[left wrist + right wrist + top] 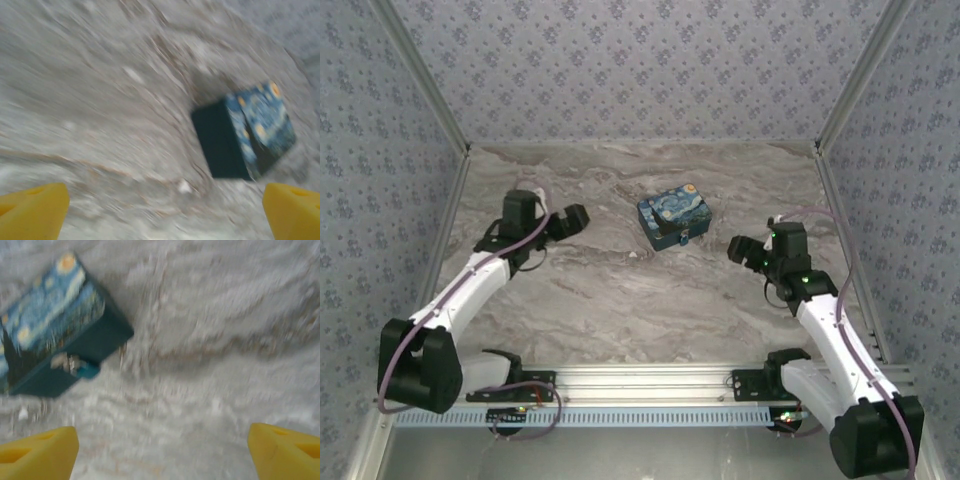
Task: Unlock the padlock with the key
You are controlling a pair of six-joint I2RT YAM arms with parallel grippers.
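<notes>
The tiny blue padlock (67, 362) hangs on the front clasp of a blue starry-night box (672, 222), and shows as a small glint (687, 238) from above. A small pale speck (633, 254) that may be the key lies on the table just left of the box, also seen as a blurred white bit (184, 187) (23, 413). My left gripper (575, 218) hovers left of the box, open and empty, its yellow fingertips (32, 210) far apart. My right gripper (740, 248) hovers right of the box, open and empty, its fingertips (40, 452) wide apart.
The marble-patterned table (620, 310) is walled by patterned panels at the back and both sides. An aluminium rail (640, 380) with the arm bases runs along the near edge. Both wrist views are motion-blurred.
</notes>
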